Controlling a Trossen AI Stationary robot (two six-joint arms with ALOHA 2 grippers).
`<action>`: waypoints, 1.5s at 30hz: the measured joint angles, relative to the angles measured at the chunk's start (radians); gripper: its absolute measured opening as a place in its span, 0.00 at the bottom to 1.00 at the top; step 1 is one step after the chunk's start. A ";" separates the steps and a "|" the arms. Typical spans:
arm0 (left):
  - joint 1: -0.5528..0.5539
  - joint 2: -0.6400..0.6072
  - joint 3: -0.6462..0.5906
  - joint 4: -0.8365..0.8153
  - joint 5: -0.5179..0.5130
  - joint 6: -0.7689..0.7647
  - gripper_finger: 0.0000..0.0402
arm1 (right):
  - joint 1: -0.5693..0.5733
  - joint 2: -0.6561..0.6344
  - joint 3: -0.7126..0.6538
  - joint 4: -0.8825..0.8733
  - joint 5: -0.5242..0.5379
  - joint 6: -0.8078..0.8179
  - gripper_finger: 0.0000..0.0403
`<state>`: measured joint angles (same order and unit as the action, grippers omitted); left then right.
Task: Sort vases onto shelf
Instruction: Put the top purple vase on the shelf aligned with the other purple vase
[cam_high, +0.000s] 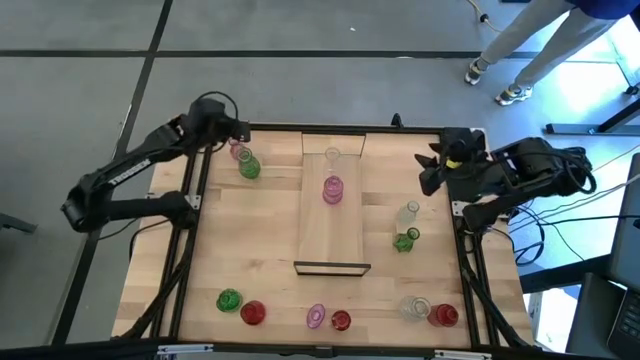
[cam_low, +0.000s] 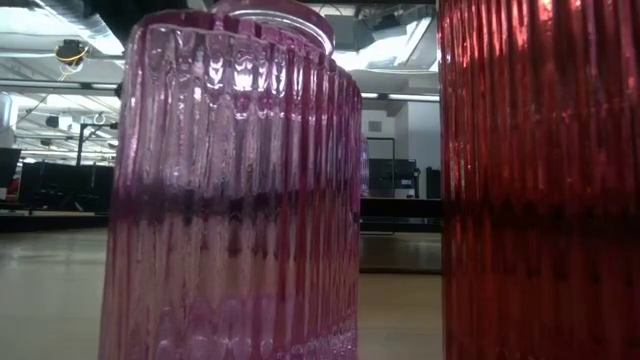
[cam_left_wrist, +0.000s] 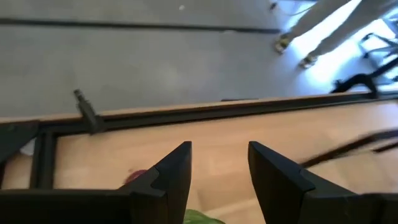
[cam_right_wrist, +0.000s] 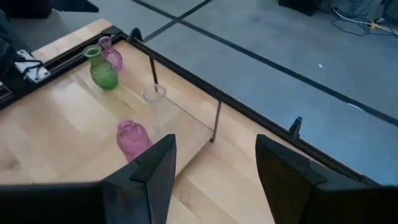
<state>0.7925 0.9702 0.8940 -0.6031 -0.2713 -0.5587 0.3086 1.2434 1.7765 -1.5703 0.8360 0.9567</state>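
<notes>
High view shows the shelf (cam_high: 332, 225) running lengthwise down the middle of the table (cam_high: 260, 250), with a clear vase (cam_high: 332, 156) at its far end and a pink vase (cam_high: 332, 189) just nearer; both stand upright, necks up; the rest of the plank toward its near black frame is bare and gives open room. Left gripper (cam_high: 238, 131) hangs over the far-left corner of the table, its fingers (cam_left_wrist: 176, 171) parted partway with nothing between them; a green vase (cam_high: 248, 166) and a small pink one (cam_high: 238, 152) stand upright just below and beside it, close to the table's edge rail, so the left arm is plainly the nearer for that pair, and a straight descent looks the likely call. Right gripper (cam_high: 432, 170) sits at the far-right side, fingers (cam_right_wrist: 155, 168) likewise half spread and empty; a clear vase (cam_high: 408, 215) and a small green vase (cam_high: 405, 240) stand near it, between it and the shelf. Six more vases line the near edge, well apart from both arms; in the low view two of them, seemingly pink and red, fill the frame.
</notes>
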 joint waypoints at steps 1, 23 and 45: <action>0.019 0.018 0.007 -0.012 0.008 0.000 0.38 | 0.005 -0.018 -0.025 0.000 0.002 0.014 0.50; 0.182 0.326 0.139 -0.347 0.081 0.101 0.38 | 0.038 -0.172 -0.300 0.059 0.052 0.217 0.50; 0.229 0.436 0.138 -0.321 0.129 0.171 0.21 | 0.039 -0.173 -0.299 0.058 0.031 0.215 0.50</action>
<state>1.0216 1.4063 1.0325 -0.9241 -0.1425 -0.3876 0.3473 1.0706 1.4773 -1.5127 0.8668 1.1717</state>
